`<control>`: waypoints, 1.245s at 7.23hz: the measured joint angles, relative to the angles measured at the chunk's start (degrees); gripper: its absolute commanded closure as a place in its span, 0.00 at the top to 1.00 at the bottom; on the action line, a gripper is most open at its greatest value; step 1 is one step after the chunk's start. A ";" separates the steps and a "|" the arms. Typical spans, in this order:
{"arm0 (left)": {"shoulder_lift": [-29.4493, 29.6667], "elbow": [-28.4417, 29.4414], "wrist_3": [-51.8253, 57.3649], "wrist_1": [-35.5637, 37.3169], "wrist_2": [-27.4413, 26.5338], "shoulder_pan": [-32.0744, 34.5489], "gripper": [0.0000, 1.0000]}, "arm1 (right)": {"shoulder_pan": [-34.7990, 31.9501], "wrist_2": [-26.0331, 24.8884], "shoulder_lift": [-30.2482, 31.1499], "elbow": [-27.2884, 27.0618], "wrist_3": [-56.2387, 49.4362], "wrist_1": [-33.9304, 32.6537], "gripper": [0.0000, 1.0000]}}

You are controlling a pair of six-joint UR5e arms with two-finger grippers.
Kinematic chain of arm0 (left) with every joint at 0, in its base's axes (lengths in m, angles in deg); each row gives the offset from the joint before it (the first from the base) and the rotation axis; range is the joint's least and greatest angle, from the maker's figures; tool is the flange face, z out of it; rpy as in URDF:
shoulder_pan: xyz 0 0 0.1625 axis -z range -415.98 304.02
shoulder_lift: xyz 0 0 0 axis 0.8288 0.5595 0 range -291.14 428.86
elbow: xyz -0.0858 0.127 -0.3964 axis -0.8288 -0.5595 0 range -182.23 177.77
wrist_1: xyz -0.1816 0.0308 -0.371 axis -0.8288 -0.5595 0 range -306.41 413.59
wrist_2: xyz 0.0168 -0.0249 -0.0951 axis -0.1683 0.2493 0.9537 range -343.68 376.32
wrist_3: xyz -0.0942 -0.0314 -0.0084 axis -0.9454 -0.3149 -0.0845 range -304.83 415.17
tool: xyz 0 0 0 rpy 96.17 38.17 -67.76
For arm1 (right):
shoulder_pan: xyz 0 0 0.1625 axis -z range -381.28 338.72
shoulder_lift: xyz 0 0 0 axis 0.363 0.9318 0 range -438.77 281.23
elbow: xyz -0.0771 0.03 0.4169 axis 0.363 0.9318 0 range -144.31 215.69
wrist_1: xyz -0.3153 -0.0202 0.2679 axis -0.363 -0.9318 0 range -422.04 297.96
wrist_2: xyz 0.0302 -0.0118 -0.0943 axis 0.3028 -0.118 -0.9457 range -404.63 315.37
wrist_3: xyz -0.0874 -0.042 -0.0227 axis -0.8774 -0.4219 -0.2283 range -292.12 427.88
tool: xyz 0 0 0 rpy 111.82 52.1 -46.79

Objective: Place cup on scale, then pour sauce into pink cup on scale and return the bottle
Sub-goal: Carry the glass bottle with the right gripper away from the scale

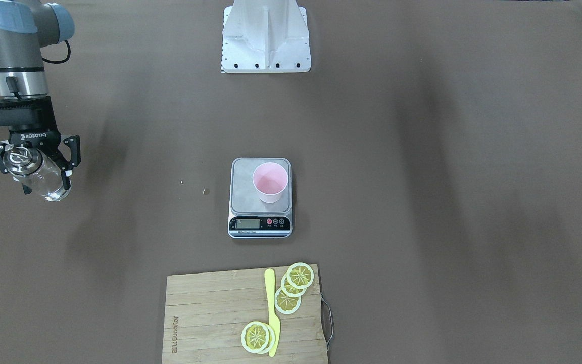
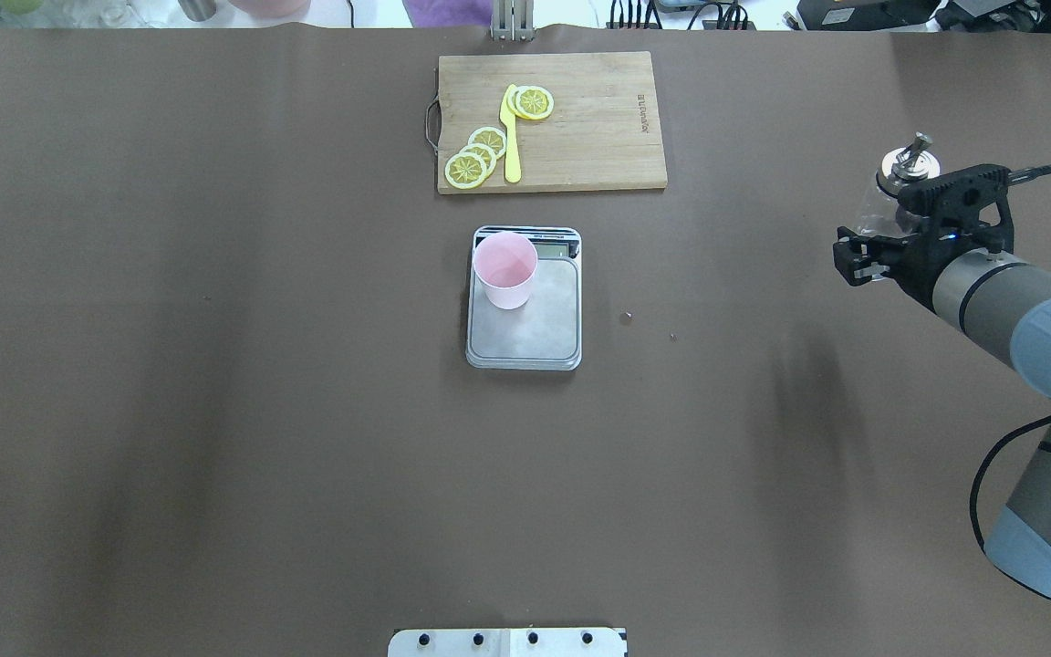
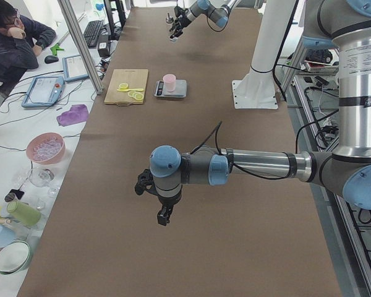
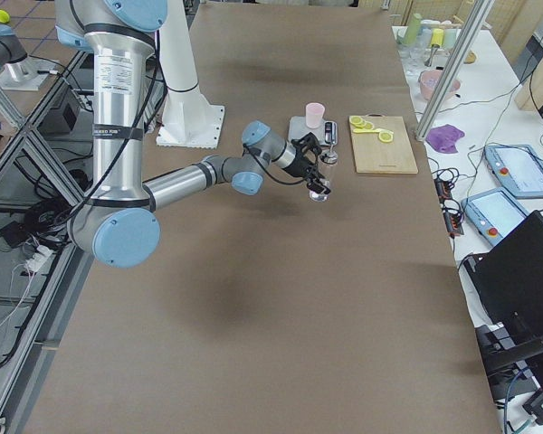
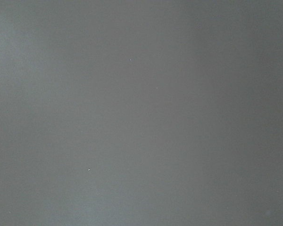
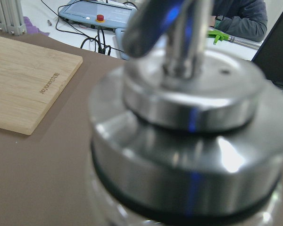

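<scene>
At 3 o'clock from scale (image 2: pixel 525 336) bearing cup (image 2: pixel 507 270), right end effector (image 2: pixel 895 228) grips bottle (image 2: pixel 910 166) (drops (image 2: pixel 627 317) on tabletop (image 2: pixel 215 411) hint pour done); next: set bottle down upright.

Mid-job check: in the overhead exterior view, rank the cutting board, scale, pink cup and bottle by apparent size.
1. cutting board
2. scale
3. pink cup and bottle: they look alike, and the bottle is partly hidden, so unranked.
</scene>
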 measured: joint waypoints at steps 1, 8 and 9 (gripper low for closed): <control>-0.74 -0.60 -0.01 -0.17 0.90 0.00 0.98 | -2.94 3.38 0.19 5.37 -0.34 7.37 0.00; -0.97 -0.91 -0.07 -0.29 1.48 -0.11 0.98 | -11.90 9.27 6.51 20.66 2.28 30.12 0.00; -0.89 -0.91 -0.09 -0.29 1.48 -0.14 0.98 | -11.92 8.37 7.36 20.56 4.37 30.84 0.00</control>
